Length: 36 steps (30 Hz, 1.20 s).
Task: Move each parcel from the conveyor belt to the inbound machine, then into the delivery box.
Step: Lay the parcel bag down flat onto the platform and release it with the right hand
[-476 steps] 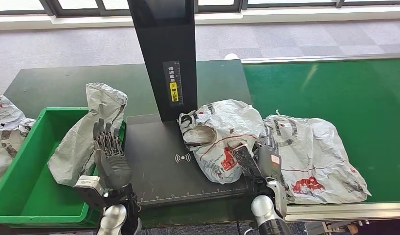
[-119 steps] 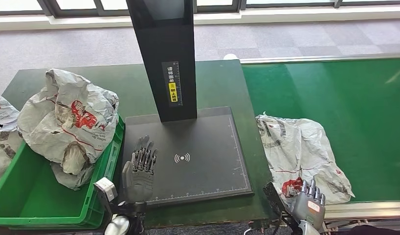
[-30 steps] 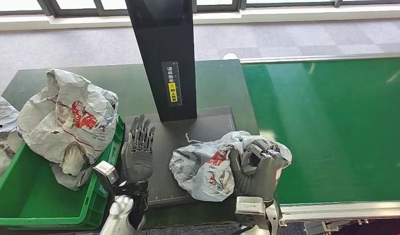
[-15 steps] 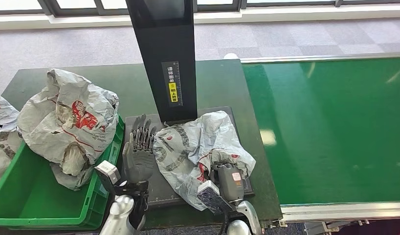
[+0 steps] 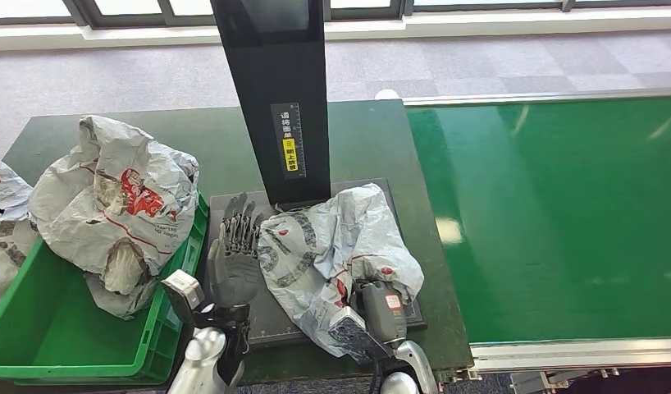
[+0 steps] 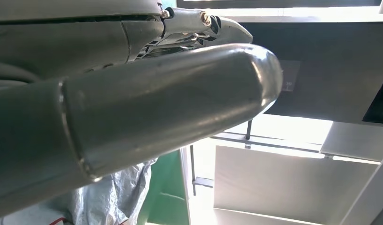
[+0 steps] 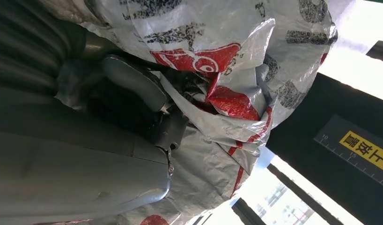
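In the head view a crumpled grey parcel (image 5: pixel 336 250) with red and black print lies on the black scan plate (image 5: pixel 402 238) of the inbound machine (image 5: pixel 275 90), pressed up against the foot of its tall black column; the right hand (image 5: pixel 380 305) sits at the parcel's near edge, its fingers tucked into the plastic, gripping the parcel; the left hand (image 5: pixel 234 250) reaches forward over the plate just beside the parcel's left side, fingers straight and apart, holding nothing; left of the plate a green delivery box (image 5: pixel 37 324) carries another grey printed parcel (image 5: pixel 115 205) slumped over its far right rim; the green conveyor belt (image 5: pixel 562 213) stretches away on the right; plate and box rest on a dark green surface (image 5: pixel 152 139).

In the left wrist view the left hand's thick grey thumb (image 6: pixel 147 108) crosses the picture, with a scrap of grey parcel plastic (image 6: pixel 112 197) beyond it.

In the right wrist view the right hand (image 7: pixel 128 108) is buried in folds of the printed parcel (image 7: pixel 236 70), thumb pinching the film; the machine's column with its yellow label (image 7: pixel 365 152) stands behind.
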Each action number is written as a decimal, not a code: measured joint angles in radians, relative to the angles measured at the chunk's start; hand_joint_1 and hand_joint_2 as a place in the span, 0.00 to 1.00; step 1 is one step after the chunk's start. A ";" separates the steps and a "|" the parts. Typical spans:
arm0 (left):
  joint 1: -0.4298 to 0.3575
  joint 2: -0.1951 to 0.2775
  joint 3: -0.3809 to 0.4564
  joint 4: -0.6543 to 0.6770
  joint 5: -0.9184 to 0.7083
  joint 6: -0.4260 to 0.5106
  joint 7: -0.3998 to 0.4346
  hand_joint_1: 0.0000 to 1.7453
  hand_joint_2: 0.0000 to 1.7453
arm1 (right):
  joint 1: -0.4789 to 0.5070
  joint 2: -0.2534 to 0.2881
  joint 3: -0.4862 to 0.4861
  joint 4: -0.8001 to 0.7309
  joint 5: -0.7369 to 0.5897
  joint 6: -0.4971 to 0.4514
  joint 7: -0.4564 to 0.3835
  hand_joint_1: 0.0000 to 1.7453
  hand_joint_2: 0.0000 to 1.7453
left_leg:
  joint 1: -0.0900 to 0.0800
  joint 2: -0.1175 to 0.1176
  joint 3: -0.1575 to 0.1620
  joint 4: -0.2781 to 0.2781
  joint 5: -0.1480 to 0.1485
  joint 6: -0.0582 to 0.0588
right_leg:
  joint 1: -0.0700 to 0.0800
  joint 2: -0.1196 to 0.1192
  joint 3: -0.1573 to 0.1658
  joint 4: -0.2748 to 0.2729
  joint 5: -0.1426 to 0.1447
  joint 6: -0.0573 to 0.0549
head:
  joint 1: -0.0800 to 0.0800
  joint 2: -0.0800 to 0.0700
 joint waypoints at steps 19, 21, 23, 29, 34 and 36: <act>0.007 0.000 0.004 -0.037 -0.003 0.024 -0.003 0.00 0.00 | 0.021 -0.002 -0.021 -0.083 -0.153 0.130 -0.053 0.00 1.00 | 0.000 0.000 0.000 0.000 0.000 0.000 | 0.000 0.000 0.000 0.000 0.000 0.000 | 0.000 0.000; 0.010 0.001 0.006 -0.044 -0.003 0.024 -0.003 0.00 0.00 | 0.039 -0.004 -0.027 -0.148 -0.206 0.190 -0.068 0.00 1.00 | 0.000 0.000 0.000 0.000 0.000 0.000 | 0.000 0.000 0.000 0.000 0.000 0.000 | 0.000 0.000; 0.011 0.002 0.008 -0.048 -0.004 0.022 -0.003 0.00 0.00 | 0.059 -0.005 -0.032 -0.208 -0.233 0.219 -0.080 0.00 1.00 | 0.000 0.000 0.000 0.000 0.000 0.000 | 0.000 0.000 0.000 0.000 0.000 0.000 | 0.000 0.000; 0.011 0.002 0.010 -0.049 -0.008 0.022 -0.004 0.00 0.00 | 0.095 -0.006 -0.035 -0.333 -0.260 0.239 -0.100 0.00 1.00 | 0.000 0.000 0.000 0.000 0.000 0.000 | 0.000 0.000 -0.001 0.000 0.000 0.000 | 0.000 0.000; 0.011 0.002 0.011 -0.049 -0.013 0.022 -0.004 0.00 0.00 | 0.107 -0.007 -0.036 -0.375 -0.262 0.234 -0.102 0.00 1.00 | 0.000 0.000 0.000 0.000 0.000 0.000 | 0.000 0.000 -0.001 0.000 0.000 0.000 | 0.000 0.000; 0.011 0.002 0.011 -0.049 -0.017 0.022 -0.004 0.00 0.00 | 0.109 -0.007 -0.040 -0.383 -0.266 0.233 -0.104 0.00 1.00 | 0.000 0.000 0.000 0.000 0.000 0.000 | 0.000 0.000 -0.001 0.000 0.000 0.000 | 0.000 0.000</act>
